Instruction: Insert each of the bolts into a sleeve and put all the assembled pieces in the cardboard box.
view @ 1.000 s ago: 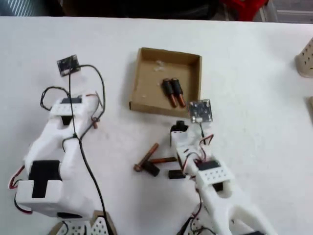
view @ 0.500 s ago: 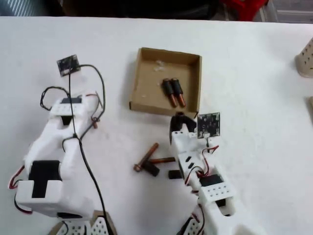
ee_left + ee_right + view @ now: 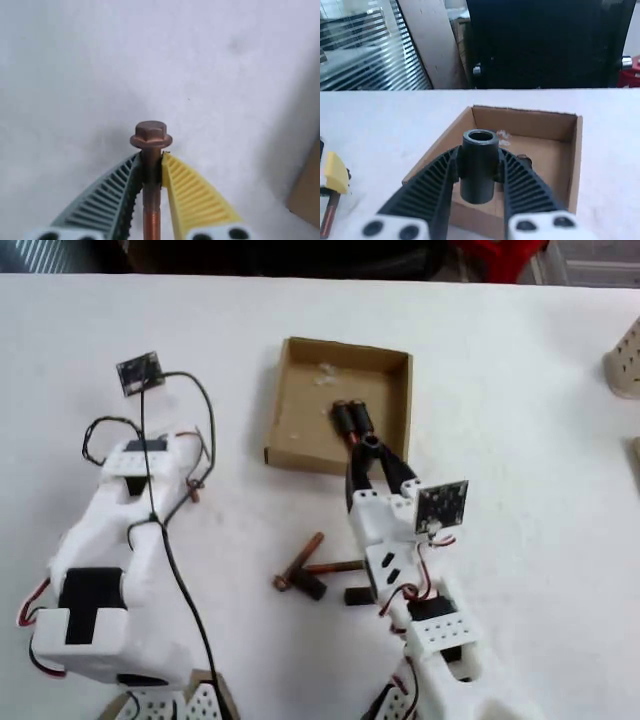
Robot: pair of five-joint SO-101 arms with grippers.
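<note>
My right gripper [image 3: 372,450] is shut on a black sleeve [image 3: 370,442], held upright over the front wall of the cardboard box [image 3: 303,405]. In the right wrist view the sleeve [image 3: 480,165] stands open end up between the black fingers [image 3: 435,185], with the box [image 3: 547,150] just behind. Two assembled pieces [image 3: 352,420] lie in the box. My left gripper [image 3: 195,488] rests low on the table left of the box, shut on a copper bolt [image 3: 151,137] just below its hex head.
Two loose copper bolts [image 3: 305,558] and two black sleeves [image 3: 310,587] [image 3: 360,595] lie on the white table [image 3: 520,390] between the arms, beside the right arm. A pale object [image 3: 625,360] stands at the far right edge.
The right gripper has swung up and forward with the sleeve, from beside the loose parts to over the box's front wall. The left arm has not moved.
</note>
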